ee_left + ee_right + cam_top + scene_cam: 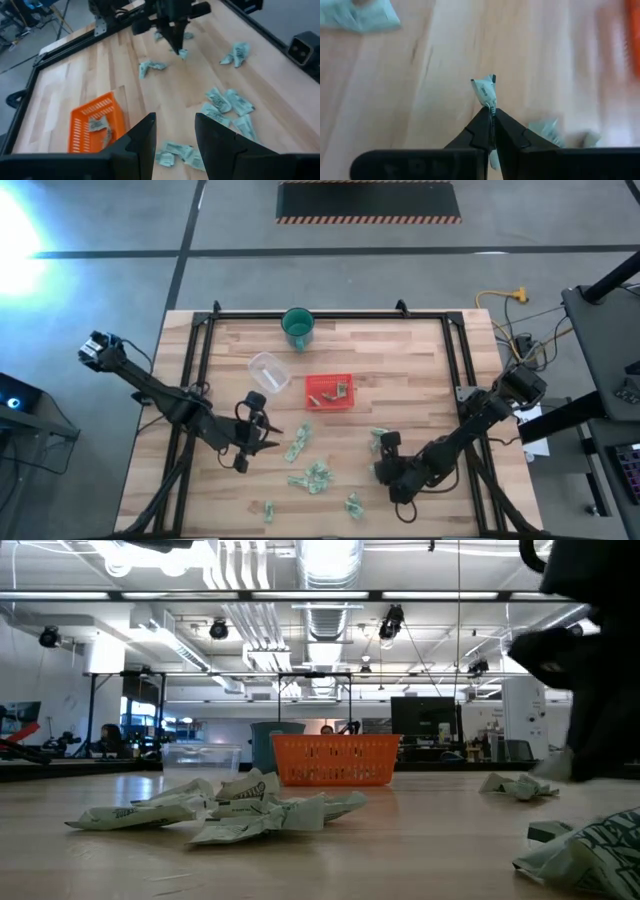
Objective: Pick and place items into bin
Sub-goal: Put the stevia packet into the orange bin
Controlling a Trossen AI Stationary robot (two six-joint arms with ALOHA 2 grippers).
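- One pale-green wrapper [485, 91] is held pinched at the tips of the right gripper [492, 117], whose jaws are closed on it, at the near right of the surface [400, 370].
- The red bin [328, 393] sits at mid-surface, far and left of that gripper, with a few pieces already inside.
- The wrapper should be lifted clear of the loose wrappers [312, 476] before being carried.
- The jaws should be opened only once centred above the bin, low over its rim.
- The left gripper [174, 131] is held over the near left, jaws parted and empty.
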